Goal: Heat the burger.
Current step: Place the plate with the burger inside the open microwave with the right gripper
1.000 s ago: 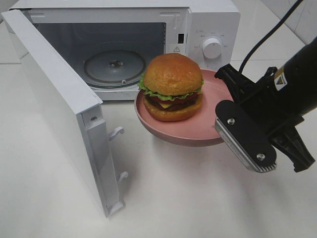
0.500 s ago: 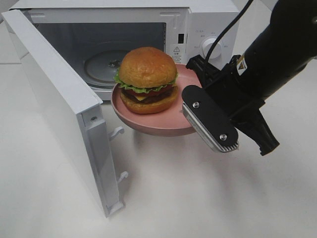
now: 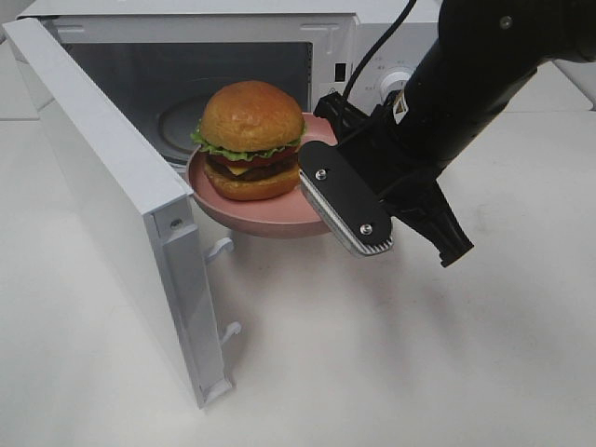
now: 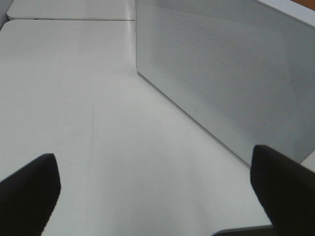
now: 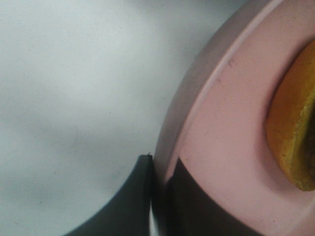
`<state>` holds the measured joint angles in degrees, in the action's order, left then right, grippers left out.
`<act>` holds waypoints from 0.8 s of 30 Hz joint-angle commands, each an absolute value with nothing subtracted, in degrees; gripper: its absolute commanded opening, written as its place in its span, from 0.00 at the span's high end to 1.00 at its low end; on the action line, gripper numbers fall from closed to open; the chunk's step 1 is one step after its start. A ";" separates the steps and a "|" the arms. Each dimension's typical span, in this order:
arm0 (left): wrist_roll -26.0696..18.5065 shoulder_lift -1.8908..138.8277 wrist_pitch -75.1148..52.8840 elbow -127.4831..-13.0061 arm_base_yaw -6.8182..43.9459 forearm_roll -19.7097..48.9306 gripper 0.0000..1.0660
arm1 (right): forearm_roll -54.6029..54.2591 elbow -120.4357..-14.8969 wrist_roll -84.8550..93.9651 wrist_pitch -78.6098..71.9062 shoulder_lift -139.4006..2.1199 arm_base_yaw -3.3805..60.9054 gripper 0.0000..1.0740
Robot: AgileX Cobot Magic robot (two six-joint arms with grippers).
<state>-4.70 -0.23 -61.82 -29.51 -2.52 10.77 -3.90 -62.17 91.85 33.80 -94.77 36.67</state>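
The left pincer [image 4: 155, 196] is hanging released, holding nothing, beside the microwave door [image 3: 112, 186], which is standing open. The burger [image 3: 250, 140] is sitting on the pink plate [image 3: 270, 212] at the cavity mouth, above the counter [image 3: 372, 354]. The right pincer [image 5: 156, 191] is clenching the plate's rim. Setting it inside, shutting the door and starting are likely remaining. The counter is showing white and smooth.

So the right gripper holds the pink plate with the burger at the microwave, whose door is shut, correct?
No: the door stands wide open in the exterior high view. The right gripper does hold the pink plate with the burger at the microwave.
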 commanded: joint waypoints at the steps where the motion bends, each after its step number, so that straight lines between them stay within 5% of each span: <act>1: -4.47 -1.20 -61.31 -29.51 -2.75 11.00 0.08 | -4.13 -65.09 91.67 31.00 -95.97 36.90 1.00; 24: -4.47 -1.20 -61.31 -29.51 -2.75 11.00 0.08 | 0.74 -78.67 84.74 33.46 -107.03 36.90 1.00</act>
